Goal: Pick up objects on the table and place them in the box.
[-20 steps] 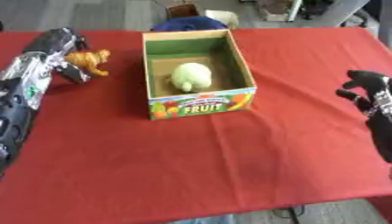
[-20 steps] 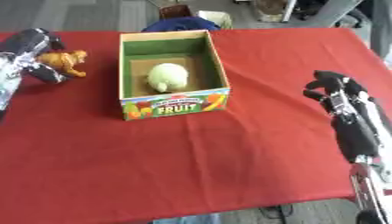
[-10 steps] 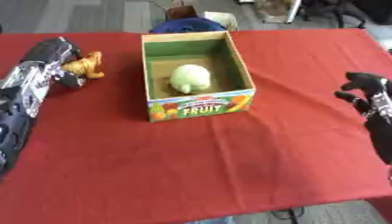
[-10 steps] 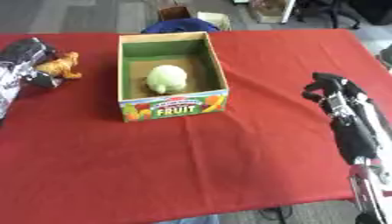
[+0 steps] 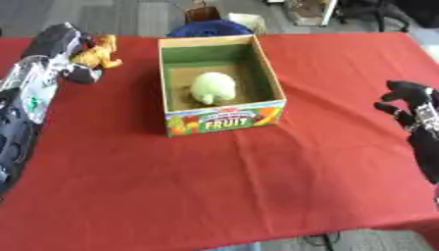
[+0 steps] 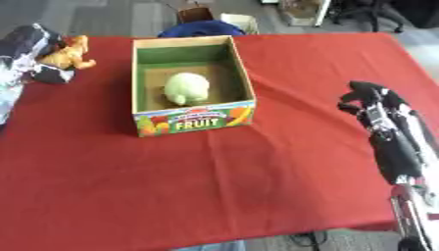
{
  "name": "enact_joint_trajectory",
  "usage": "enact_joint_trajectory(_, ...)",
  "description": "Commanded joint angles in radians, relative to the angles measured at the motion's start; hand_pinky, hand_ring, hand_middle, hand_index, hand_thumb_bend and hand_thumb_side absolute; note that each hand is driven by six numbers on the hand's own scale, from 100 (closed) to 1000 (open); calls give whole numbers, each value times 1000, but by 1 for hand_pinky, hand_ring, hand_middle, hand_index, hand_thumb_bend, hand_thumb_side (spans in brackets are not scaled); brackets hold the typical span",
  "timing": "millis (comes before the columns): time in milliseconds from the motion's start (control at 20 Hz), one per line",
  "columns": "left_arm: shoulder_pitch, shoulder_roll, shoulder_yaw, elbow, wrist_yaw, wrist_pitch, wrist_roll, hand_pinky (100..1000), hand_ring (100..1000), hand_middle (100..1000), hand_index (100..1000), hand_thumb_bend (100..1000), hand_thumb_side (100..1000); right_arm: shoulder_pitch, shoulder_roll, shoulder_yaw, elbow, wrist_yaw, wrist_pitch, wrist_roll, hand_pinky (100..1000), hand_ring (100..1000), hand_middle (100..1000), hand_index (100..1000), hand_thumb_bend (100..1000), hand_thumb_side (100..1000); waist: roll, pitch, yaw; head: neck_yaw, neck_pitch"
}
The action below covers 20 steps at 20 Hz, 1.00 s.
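An open cardboard box (image 5: 225,119) with a FRUIT label on its front stands at the middle back of the red table (image 5: 223,186). A pale green round fruit (image 5: 212,87) lies inside it. At the far left my left hand (image 5: 61,43) is curled on a small orange toy animal (image 5: 101,52), holding it left of the box near the table's far edge. Over the table's right edge my right hand (image 6: 370,99) hangs idle, its fingers relaxed and nothing in it.
My left forearm (image 5: 24,108) runs down the table's left side. Beyond the far edge a blue object (image 5: 206,27) and a small brown box (image 5: 201,11) stand on the floor. The red cloth stretches bare in front of the box.
My left hand has closed on the orange toy and carried it up and slightly right, toward the far edge. The right hand has stayed where it was.
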Motion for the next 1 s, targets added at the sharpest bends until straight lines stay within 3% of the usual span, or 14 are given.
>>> enact_joint_trajectory(50,-51,13,-28,-96,54,-15,-33,534,324,258,456,226,108,-10,-18,-6,-7,6,-2,1,819,1000,593,754,100,542,0,-20,0,-2,-1)
enact_joint_trajectory(250,-95,-35,-64,-130,89,-21,-64,536,332,265,461,227,102,-11,-18,-1,-8,3,-1,6,819,1000,594,754,100,543,-1,-22,-7,10,-2)
enact_joint_trajectory(550,-143,-126,-95,-86,58,-41,-57,541,350,280,482,238,100,-16,-15,6,-8,-1,1,14,819,1000,594,754,100,544,-2,-20,-24,25,-8)
enact_joint_trajectory(1000,-164,-226,-91,8,-47,-63,70,558,412,348,537,263,100,-42,-1,23,-8,-9,8,32,819,1000,594,754,100,548,-1,-3,-61,49,-27)
